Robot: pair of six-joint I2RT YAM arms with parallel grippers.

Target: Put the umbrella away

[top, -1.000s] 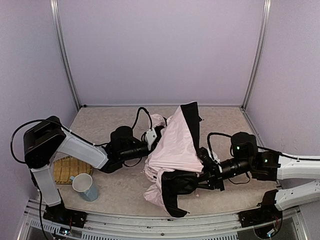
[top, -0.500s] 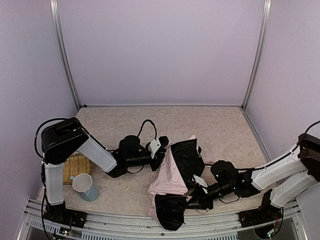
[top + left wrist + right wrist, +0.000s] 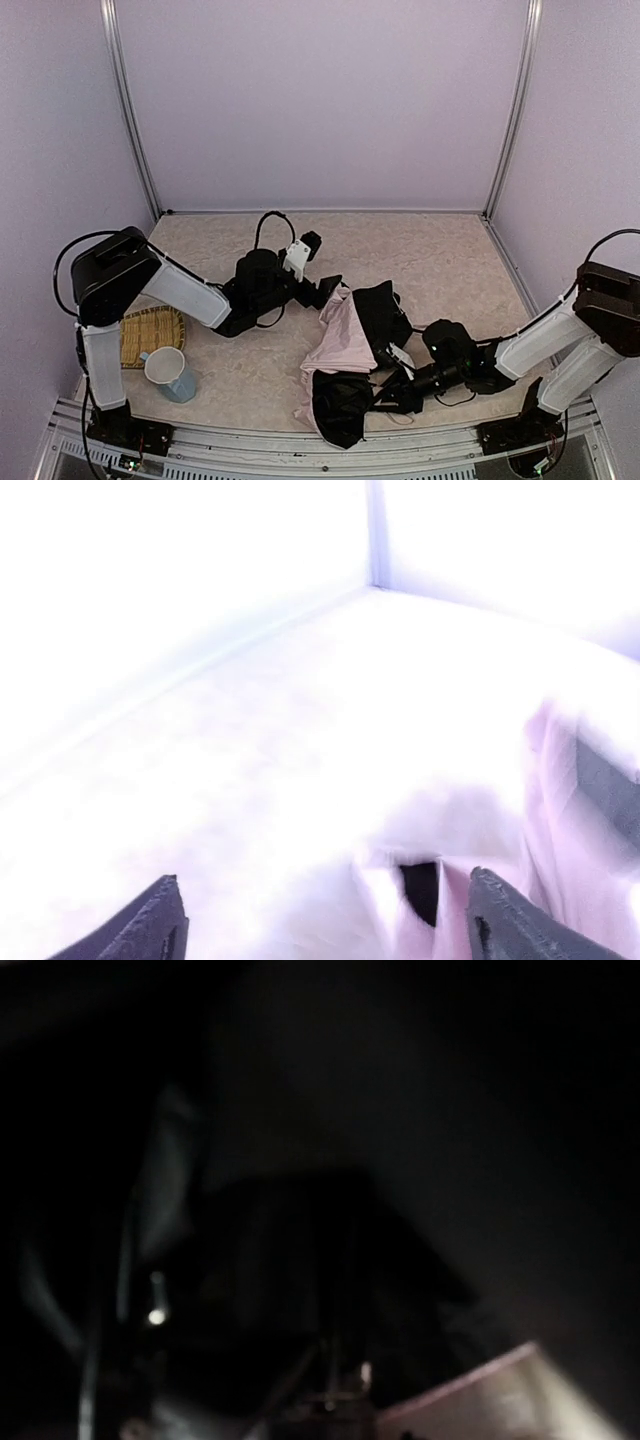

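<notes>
Tabletop (image 3: 450,250): umbrella (image 3: 345,340) lies half-collapsed near front, between the arms. Fabric judged light, limp, slippery; ribs thin, bendable, so grasp shaft or handle instead. Left gripper (image 3: 330,290) wide, empty, beside pink edge. Right gripper (image 3: 390,392) buried in black lining, state unclear

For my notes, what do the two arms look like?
The left arm and right arm match: white shells on the long links, bulky black joint housings, thin black cables looping off them. The left wrist view shows dark, tapered fingers.
</notes>
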